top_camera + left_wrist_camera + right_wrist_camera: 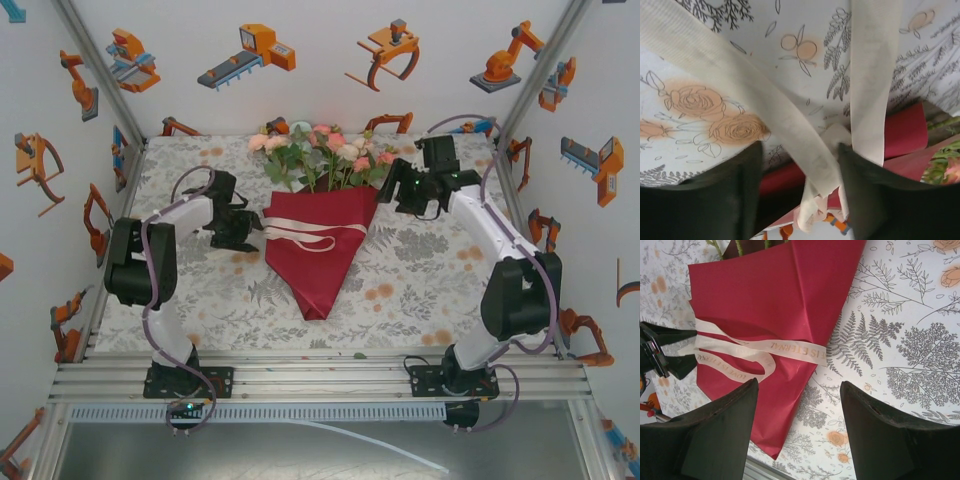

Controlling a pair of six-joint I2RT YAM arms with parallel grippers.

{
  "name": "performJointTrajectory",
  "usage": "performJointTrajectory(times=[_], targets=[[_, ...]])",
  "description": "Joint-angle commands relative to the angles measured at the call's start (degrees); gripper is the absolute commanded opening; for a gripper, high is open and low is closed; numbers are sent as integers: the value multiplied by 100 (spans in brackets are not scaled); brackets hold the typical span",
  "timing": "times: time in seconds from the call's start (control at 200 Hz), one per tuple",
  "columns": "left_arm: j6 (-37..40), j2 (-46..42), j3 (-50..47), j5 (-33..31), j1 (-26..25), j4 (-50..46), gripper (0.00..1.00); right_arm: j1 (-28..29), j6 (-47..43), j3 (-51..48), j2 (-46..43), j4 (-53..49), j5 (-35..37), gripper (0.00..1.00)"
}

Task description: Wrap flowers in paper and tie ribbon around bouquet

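Note:
The bouquet lies mid-table: pink, peach and cream flowers (pixel 320 148) at the far end of a dark red paper (pixel 320 268) cone whose tip points at the near edge. A cream ribbon (pixel 300 236) crosses the cone in two bands. My left gripper (pixel 243 228) is at the cone's left edge. Its jaws stand apart, and two ribbon (pixel 765 100) strands cross and drop through the gap (pixel 800 150), brushing the right finger, not pinched. My right gripper (pixel 393 187) hovers by the cone's upper right corner, open (pixel 799 385) and empty above paper (pixel 775 295) and ribbon (pixel 785 346).
A leaf-and-rose printed cloth (pixel 430 270) covers the table. Walls with robot stickers close in the left, right and back. An aluminium rail (pixel 320 380) runs along the near edge. Bare cloth lies right of the cone and near its tip.

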Motion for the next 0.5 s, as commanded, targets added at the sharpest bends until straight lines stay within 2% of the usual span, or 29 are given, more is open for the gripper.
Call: performJointTrajectory(times=[0.0,0.12,0.27,0.496], targets=[[-68,-88,158,49,94,-139,42,54,156,15,-110,202,139,61],[151,-160,195,49,201,-242,32,63,145,203,-40,76,224,61],[364,-248,211,125,344,-397,12,63,136,208,-70,70,218,61],[896,-698,614,-438,387,-813,10,58,-91,123,-327,-111,200,61]])
